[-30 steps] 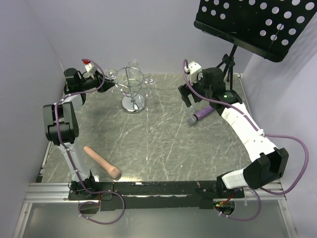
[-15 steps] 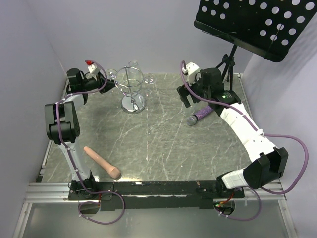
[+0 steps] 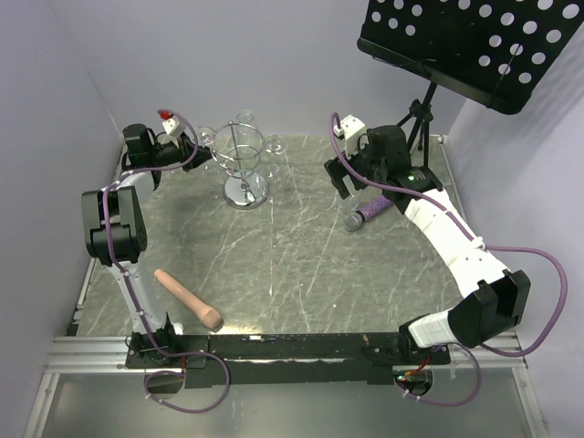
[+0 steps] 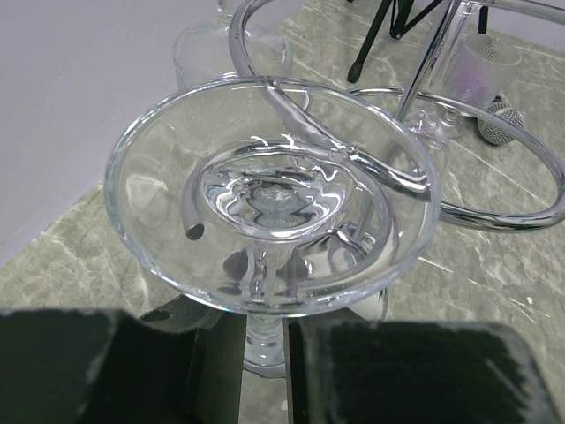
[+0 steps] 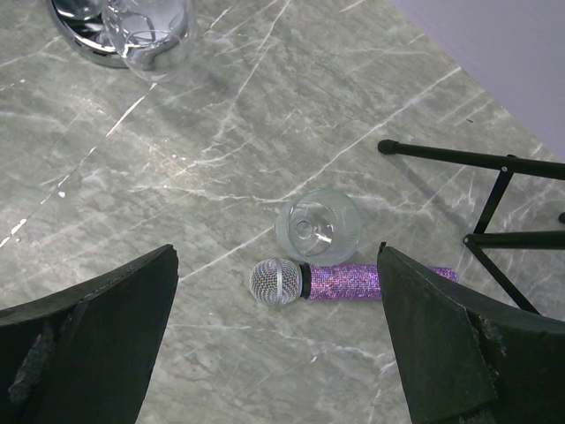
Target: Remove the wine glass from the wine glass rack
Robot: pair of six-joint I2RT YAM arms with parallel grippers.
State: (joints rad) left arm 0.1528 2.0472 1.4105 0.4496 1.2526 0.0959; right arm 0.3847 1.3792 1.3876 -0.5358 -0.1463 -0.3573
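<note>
The silver wire wine glass rack (image 3: 243,167) stands at the back left on its round shiny base (image 3: 246,192). A clear wine glass (image 3: 206,137) hangs upside down from a loop on the rack's left side. In the left wrist view its round foot (image 4: 269,194) faces the camera, and the loop's wire (image 4: 305,132) curls round the stem beneath it. My left gripper (image 4: 262,353) is shut on that stem (image 4: 262,340). My right gripper (image 5: 278,353) hangs open and empty over the table, well right of the rack (image 5: 84,26).
Two more glasses (image 3: 245,119) (image 3: 274,146) hang on the rack. Another wine glass (image 5: 318,225) stands on the table beside a purple microphone (image 5: 344,281). The black music stand (image 3: 474,46) and its legs (image 5: 477,159) are at the back right. A tan rod (image 3: 187,298) lies front left.
My left gripper has shifted slightly towards the rack and closed on the stem. The right gripper has drifted a little to the left.
</note>
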